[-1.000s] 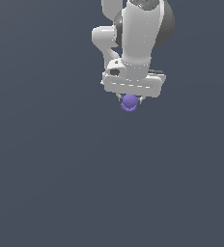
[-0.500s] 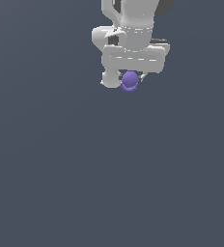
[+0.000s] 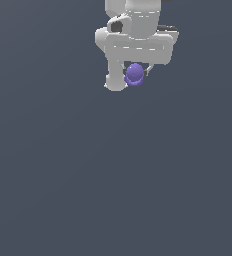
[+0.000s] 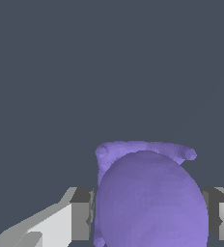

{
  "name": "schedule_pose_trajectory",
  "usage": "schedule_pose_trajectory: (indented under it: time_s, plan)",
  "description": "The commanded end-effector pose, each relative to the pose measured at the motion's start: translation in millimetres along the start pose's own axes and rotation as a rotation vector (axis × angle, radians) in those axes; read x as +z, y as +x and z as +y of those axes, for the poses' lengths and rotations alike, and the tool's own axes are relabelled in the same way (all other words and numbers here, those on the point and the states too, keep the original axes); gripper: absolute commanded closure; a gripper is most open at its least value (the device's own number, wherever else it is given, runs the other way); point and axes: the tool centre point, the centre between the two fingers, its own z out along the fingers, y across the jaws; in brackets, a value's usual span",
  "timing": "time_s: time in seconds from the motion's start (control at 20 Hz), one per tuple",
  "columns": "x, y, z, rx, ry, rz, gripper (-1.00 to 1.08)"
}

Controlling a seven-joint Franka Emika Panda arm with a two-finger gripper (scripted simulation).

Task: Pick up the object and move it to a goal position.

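The object (image 3: 134,74) is a small purple rounded blob, held under the white arm at the top of the exterior view. My gripper (image 3: 135,76) is shut on it, one finger on each side. In the wrist view the object (image 4: 150,198) fills the space between the two grey fingertips (image 4: 81,214), its wider base pointing away from the camera. It hangs above the dark grey floor, touching nothing else.
Plain dark grey floor (image 3: 113,180) fills the remainder of both views. No goal marker shows.
The arm has risen toward the exterior view's top with the object in its grip, and the hand still faces the camera broadside.
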Motion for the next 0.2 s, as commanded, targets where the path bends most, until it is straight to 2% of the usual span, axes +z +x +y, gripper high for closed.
schedule_pose_trajectory:
  time_s: [0.0, 0.15]
  plan:
    - [0.1, 0.3, -0.1, 0.000, 0.000, -0.001, 1.08]
    - [2.2, 1.4, -0.5, 0.000, 0.000, -0.001, 1.08]
